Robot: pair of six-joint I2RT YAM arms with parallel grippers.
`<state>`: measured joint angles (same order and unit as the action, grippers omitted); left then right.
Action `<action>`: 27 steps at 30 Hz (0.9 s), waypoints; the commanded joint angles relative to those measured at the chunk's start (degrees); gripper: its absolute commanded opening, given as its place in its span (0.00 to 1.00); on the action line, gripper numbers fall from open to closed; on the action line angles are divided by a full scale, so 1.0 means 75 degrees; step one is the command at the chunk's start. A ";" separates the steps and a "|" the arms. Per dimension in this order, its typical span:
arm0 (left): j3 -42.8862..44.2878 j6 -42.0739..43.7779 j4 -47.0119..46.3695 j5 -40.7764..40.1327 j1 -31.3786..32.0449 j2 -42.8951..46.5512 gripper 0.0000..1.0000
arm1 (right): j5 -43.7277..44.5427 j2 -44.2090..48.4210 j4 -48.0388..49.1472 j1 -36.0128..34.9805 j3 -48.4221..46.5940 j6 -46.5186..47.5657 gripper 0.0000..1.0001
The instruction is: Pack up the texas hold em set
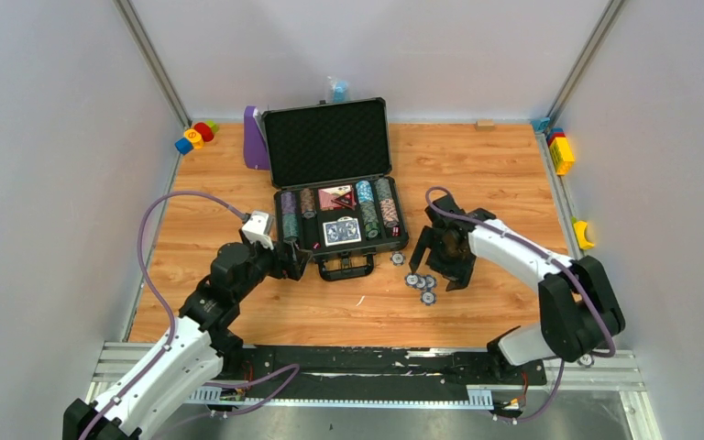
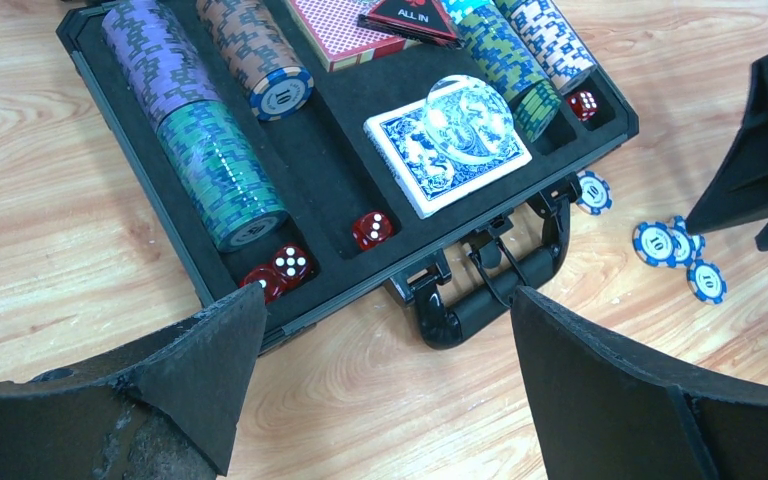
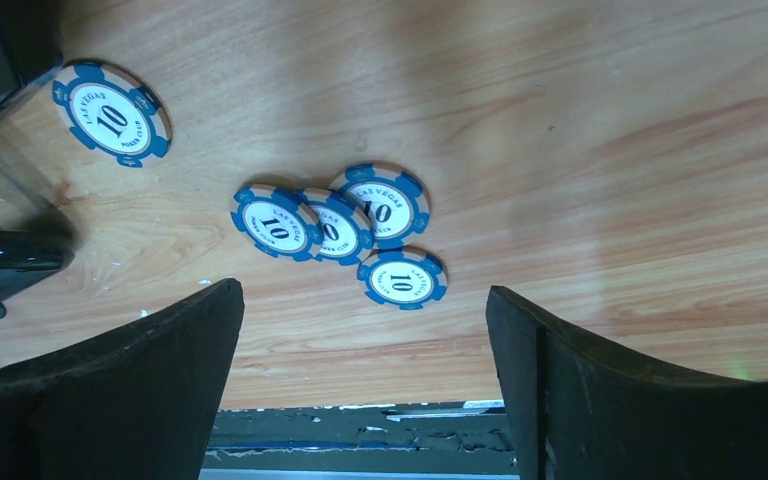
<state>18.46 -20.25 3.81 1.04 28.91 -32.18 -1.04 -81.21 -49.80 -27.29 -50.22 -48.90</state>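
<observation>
While the briefcase [image 1: 328,142] lies open on the table [image 1: 495,165], five loose blue chips [image 3: 275,222] just right of its handle [image 2: 457,322], right gripper [image 1: 440,266] spread wide above them, left gripper [image 1: 293,259] spread empty at its front-left corner

The tabletop [image 1: 477,174] looked like smooth wood-grain laminate with a soft sheen. Matt black foam [image 2: 330,170] lined the briefcase [image 1: 328,142], whose handle [image 2: 480,300] was glossy black plastic. The red dice [image 2: 372,229] were translucent and shiny. The fingers [image 2: 210,370] of the left gripper [image 2: 385,295] were rough and matt black.
</observation>
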 commanded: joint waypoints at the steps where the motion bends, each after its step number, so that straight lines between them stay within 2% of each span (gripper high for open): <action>1: -0.0015 0.0075 -0.0276 0.0061 0.0015 0.0072 1.00 | 0.0127 -0.0558 0.0372 -0.0403 -0.0418 0.0234 0.96; 3: -0.0012 0.0081 -0.0274 0.0061 0.0019 0.0072 1.00 | 0.0445 -0.0810 0.0431 -0.0536 -0.0473 0.0321 0.99; 13: -0.0028 0.0078 -0.0286 0.0084 0.0016 0.0055 1.00 | 0.0792 -0.1393 0.1000 -0.0825 -0.0340 0.0458 0.98; 27: -0.0035 0.0075 -0.0306 0.0087 0.0020 0.0049 1.00 | 0.1119 -0.1731 0.1236 -0.0826 -0.0209 0.0778 0.71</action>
<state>18.44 -20.25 3.79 1.28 28.91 -32.18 3.55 -92.27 -44.82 -33.32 -52.73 -44.12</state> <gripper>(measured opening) 0.998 0.742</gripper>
